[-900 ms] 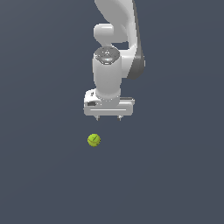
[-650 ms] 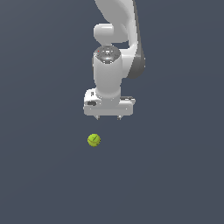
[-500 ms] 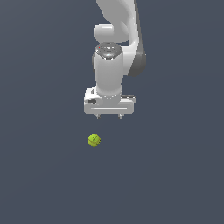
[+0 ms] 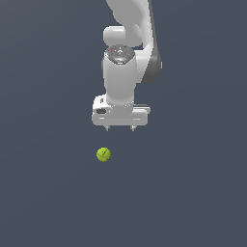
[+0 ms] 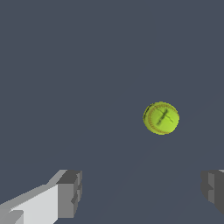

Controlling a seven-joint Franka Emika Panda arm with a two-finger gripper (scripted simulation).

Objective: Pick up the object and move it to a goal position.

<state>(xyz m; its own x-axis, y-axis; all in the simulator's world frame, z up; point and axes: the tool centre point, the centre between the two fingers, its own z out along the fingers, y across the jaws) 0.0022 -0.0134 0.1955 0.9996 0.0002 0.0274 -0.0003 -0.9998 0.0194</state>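
The object, a small yellow-green ball (image 4: 103, 154) with a faint darker mark, lies on the dark grey ground. In the exterior view it sits below the gripper (image 4: 119, 128) and a little toward the exterior view's left. The gripper points down, open and empty, its two short fingertips spread wide and apart from the ball. In the wrist view the ball (image 5: 161, 118) lies ahead of the open gripper (image 5: 142, 194), nearer the dark right-hand finger (image 5: 213, 189) than the other finger (image 5: 69, 192). Nothing is held.
The white arm (image 4: 130, 58) rises above the gripper to the top of the exterior view. Plain dark grey ground (image 4: 193, 193) fills the scene all round.
The gripper has stayed in nearly the same place. The ball has not moved. The fingers stay open.
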